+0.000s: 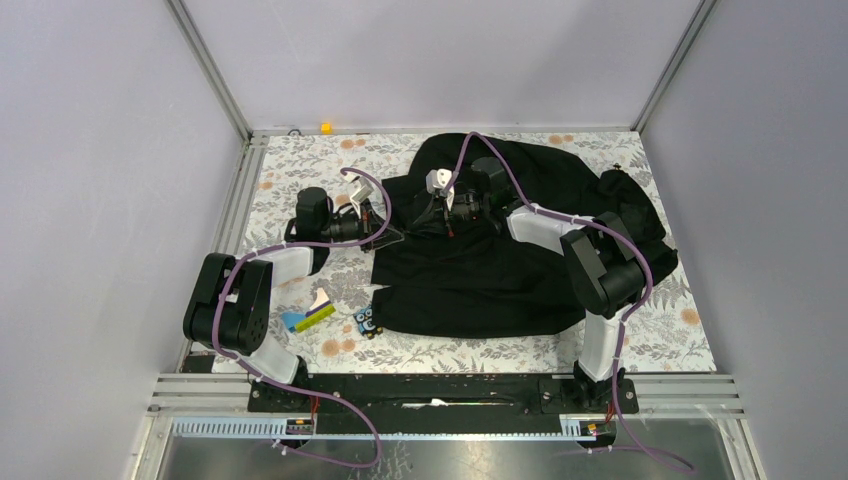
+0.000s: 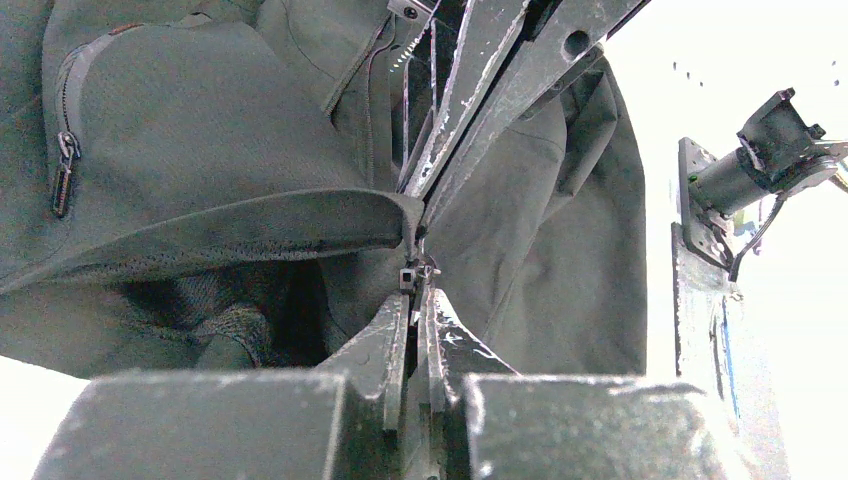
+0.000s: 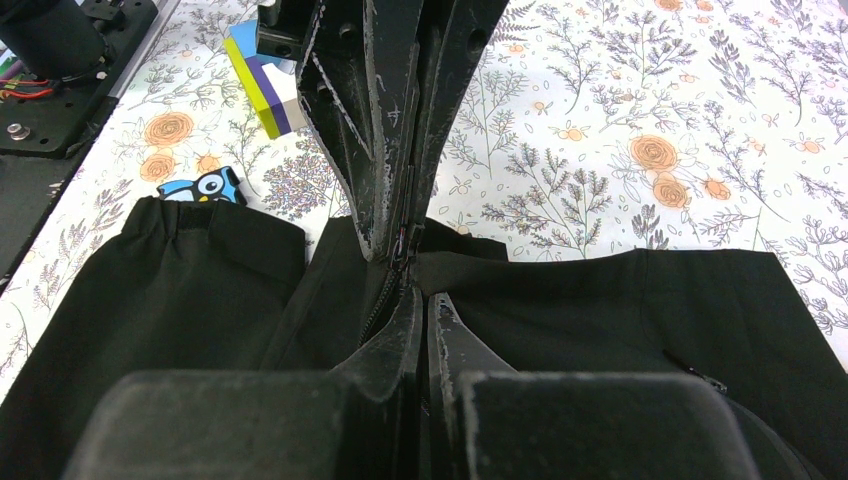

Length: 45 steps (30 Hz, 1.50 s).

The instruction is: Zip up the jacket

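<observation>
Black jacket covers the middle and right of a floral-patterned desk, with pale walls around. The jaws of the left gripper and right gripper are both closed on its zipper edge.

From overhead the light is soft and even. The pale walls show no hard shadows, and the jacket reads as a flat black mass with little fold detail. The left wrist view is overexposed: its right side and lower left corner burn out to white, the jacket fades to grey-green, and the left pincer is blurred up close. The right wrist view is well exposed, with the floral table crisp and the base of the right pincer soft.
</observation>
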Motion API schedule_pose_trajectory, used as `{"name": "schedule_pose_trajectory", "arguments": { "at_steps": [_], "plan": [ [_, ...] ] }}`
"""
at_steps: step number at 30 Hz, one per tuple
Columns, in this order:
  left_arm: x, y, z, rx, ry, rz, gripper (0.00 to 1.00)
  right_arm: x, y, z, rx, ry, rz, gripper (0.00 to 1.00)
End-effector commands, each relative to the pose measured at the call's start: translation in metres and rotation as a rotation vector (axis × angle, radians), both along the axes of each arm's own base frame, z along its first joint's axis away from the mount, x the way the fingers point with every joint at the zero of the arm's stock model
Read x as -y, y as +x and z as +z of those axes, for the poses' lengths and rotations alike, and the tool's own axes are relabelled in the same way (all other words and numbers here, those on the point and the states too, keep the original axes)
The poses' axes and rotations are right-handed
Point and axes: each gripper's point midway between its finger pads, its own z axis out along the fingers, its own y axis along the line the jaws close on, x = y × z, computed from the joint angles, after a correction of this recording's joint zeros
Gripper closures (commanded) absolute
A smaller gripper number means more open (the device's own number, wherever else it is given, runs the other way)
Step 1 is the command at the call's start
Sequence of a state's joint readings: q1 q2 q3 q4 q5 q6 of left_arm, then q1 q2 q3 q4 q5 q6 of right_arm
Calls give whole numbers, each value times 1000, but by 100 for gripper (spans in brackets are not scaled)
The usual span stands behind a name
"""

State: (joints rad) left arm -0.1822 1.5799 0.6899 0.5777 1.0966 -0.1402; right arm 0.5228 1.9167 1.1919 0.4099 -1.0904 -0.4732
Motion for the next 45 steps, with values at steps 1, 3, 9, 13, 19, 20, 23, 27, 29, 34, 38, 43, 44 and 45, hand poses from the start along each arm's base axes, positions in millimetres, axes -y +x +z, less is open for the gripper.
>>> {"name": "schedule_pose_trajectory", "arguments": {
  "at_steps": [1, 3, 9, 13, 19, 20, 23, 27, 29, 34, 38, 43, 44, 45],
  "plan": [
    [6, 3, 18, 79, -23, -49, 100, -12, -3, 18, 53, 44, 42, 100],
    [7, 2, 16, 76, -22, -50, 100, -12, -3, 19, 54, 46, 45, 100],
    [8, 2, 16, 68, -21, -55, 100, -14, -6, 22, 53, 55, 54, 100],
    [9, 1, 15, 66, -21, -58, 100, -15, -9, 24, 46, 68, 62, 100],
    [10, 0, 16, 68, -22, -62, 100, -19, -14, 29, 39, 100, 84, 100],
    [11, 0, 16, 67, -21, -63, 100, -20, -15, 29, 40, 101, 85, 100],
    [12, -1, 16, 68, -22, -66, 100, -22, -15, 28, 33, 101, 87, 100],
    [13, -2, 18, 73, -23, -70, 100, -26, -19, 32, 27, 125, 104, 100],
    [13, -2, 18, 76, -23, -69, 100, -29, -21, 33, 21, 143, 114, 100],
    [15, -4, 19, 79, -23, -76, 100, -33, -27, 42, -23, 215, 136, 100],
    [17, -5, 18, 74, -23, -83, 100, -38, -34, 48, -45, 247, 157, 100],
    [19, -4, 20, 76, -22, -74, 100, -46, -34, 42, -66, 209, 145, 100],
    [18, -2, 21, 77, -20, -62, 99, -46, -31, 39, -57, 204, 132, 100],
    [18, 0, 21, 76, -18, -49, 94, -45, -29, 37, -51, 197, 122, 100]
  ]
}}
